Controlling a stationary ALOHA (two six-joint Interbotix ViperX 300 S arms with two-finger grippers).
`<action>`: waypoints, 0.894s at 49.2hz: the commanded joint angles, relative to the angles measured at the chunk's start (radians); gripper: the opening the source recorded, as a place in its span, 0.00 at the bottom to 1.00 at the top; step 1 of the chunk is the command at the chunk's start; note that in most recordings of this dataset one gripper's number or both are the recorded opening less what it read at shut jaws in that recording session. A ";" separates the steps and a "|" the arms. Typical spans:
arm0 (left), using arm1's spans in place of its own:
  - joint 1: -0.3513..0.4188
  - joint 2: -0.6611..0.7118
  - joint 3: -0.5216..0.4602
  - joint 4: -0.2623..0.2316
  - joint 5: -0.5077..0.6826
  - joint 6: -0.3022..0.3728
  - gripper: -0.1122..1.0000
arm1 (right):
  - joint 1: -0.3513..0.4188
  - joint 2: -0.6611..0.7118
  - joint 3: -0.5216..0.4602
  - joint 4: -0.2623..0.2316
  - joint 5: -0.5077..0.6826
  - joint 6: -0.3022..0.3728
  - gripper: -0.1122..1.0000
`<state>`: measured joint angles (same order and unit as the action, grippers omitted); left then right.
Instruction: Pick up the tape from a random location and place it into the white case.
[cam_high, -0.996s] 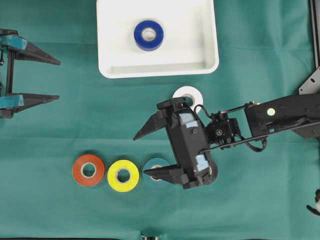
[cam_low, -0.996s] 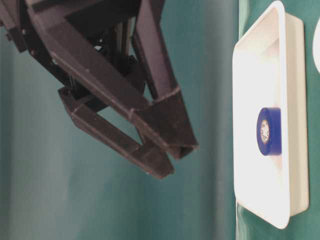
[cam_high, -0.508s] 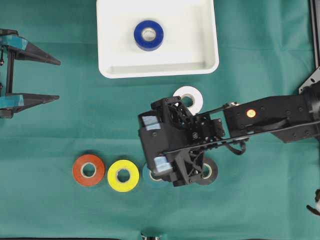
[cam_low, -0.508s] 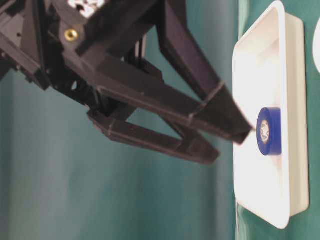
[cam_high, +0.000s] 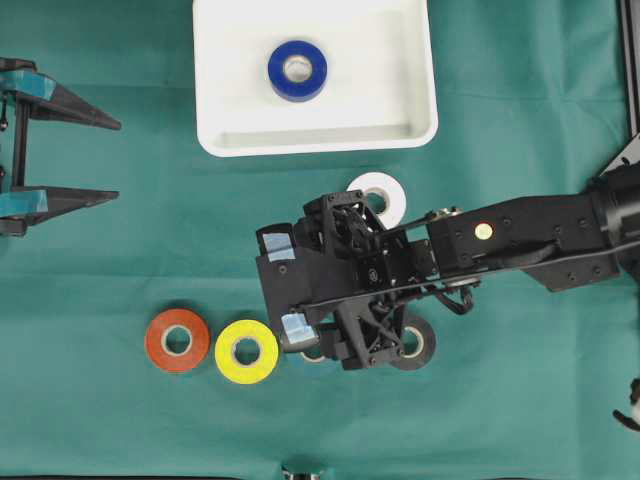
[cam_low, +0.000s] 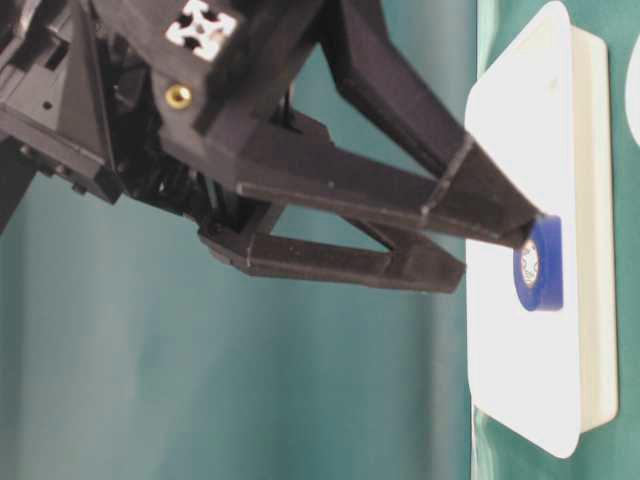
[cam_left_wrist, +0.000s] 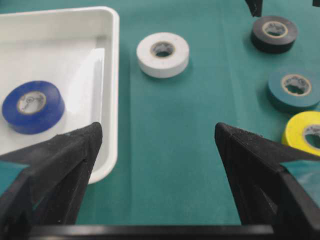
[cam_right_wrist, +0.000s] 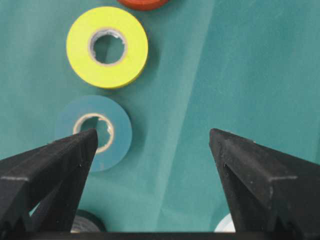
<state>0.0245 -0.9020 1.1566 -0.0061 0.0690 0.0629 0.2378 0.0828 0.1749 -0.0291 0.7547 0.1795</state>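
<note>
We see the white case (cam_high: 316, 130), a wide shallow tray with rounded corners and a raised rim, lying flat at the far middle of the green cloth; a blue tape roll (cam_high: 297, 70) lies flat inside it, apart from the walls; on the cloth lie a white roll (cam_high: 379, 192) near the case, and in a near row orange (cam_high: 177, 340), yellow (cam_high: 246, 351), teal (cam_right_wrist: 93, 132) and black (cam_left_wrist: 274, 33) rolls, all flat.

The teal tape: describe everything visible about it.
The teal tape is a flat-lying roll, matte teal, with a pale core ring around an open centre. It rests on the green cloth, right of the yellow tape and beside the black tape. The right hand hovers open above; it does not touch the roll.
</note>
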 joint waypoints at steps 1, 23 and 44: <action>0.002 0.005 -0.012 -0.002 -0.005 0.000 0.98 | -0.002 -0.012 -0.028 -0.003 0.000 0.003 0.91; 0.002 0.006 -0.012 -0.002 -0.005 0.000 0.98 | 0.000 -0.014 -0.028 -0.003 0.005 0.005 0.91; 0.002 0.006 -0.012 -0.003 -0.005 0.000 0.98 | 0.011 0.037 -0.021 -0.002 -0.011 0.009 0.91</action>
<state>0.0261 -0.9020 1.1566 -0.0061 0.0690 0.0629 0.2439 0.1181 0.1749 -0.0307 0.7517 0.1841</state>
